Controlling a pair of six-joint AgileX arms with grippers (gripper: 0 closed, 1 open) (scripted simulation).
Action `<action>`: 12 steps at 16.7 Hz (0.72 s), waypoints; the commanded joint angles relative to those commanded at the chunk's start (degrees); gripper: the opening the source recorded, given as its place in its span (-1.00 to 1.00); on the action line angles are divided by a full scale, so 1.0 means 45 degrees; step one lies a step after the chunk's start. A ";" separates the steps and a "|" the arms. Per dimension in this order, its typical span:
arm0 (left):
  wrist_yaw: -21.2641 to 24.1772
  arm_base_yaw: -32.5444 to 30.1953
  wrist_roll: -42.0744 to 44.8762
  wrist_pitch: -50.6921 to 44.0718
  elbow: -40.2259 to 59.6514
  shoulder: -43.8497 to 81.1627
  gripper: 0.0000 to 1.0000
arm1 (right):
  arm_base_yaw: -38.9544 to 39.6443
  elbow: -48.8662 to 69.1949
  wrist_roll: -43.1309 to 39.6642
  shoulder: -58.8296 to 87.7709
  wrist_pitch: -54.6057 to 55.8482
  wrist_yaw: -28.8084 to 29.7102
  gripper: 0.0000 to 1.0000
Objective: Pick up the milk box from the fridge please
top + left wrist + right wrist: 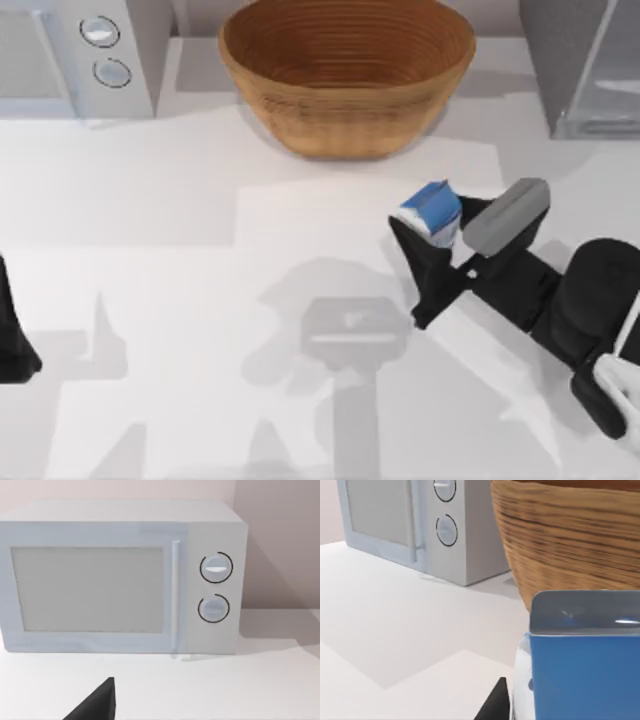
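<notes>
We count one milk box (pixel 431 210), one woven basket (pixel 346 72), one white appliance with two round knobs (pixel 75 55), one fridge (pixel 585 65) and two arms on the pale bench (pixel 200 300); our right hand (pixel 432 238) sits on the right side of the bench, roughly midway between near and far, and its dark fingers (pixel 420 262) are clamped on the milk box, the blue-and-white carton held tilted at their tips, off the bench and well apart from the fridge; the fridge stands at the far right corner, a dull-grey cabinet with a pale translucent panel; the basket stands at the far middle, just beyond the carton and to its left, and the two are not touching; the right wrist view has the milk box (pixel 580 665) close up, its blue face and pale folded top in front of the basket (pixel 570 535), with the appliance (pixel 420 525) farther off to the left; the appliance occupies the far left corner, and the left wrist view faces its front (pixel 115 580), one door with a pale handle and the two knobs one above the other; our left arm (pixel 14 340) is parked at the near left edge of the bench, and one dark fingertip (pixel 95 705) of it pokes into its wrist view; whether that hand is apart or together we cannot tell.
</notes>
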 joint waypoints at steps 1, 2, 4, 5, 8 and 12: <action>0.0000 0.0000 0.0000 0.0000 0.0000 0.0000 1.00 | 0.0010 0.0011 0.0000 0.0045 0.0034 -0.0006 -1.00; 0.0000 0.0000 0.0000 0.0000 0.0000 0.0000 1.00 | 0.0010 0.0011 0.0000 0.0045 0.0034 -0.0006 -1.00; 0.0000 0.0000 0.0000 0.0000 0.0000 0.0000 1.00 | 0.0010 0.0011 0.0000 0.0045 0.0034 -0.0006 -1.00; 0.0000 0.0000 0.0000 0.0000 0.0000 0.0000 1.00 | -0.0055 -0.0040 0.0022 0.0024 0.0002 -0.0004 -1.00; 0.0000 0.0000 0.0000 0.0000 0.0000 0.0000 1.00 | 0.0049 0.0463 -0.0016 0.0418 -0.0255 0.0133 -1.00; 0.0000 0.0000 0.0000 0.0000 0.0000 0.0000 1.00 | 0.0439 0.2447 -0.0025 0.1443 -0.1010 0.0500 -1.00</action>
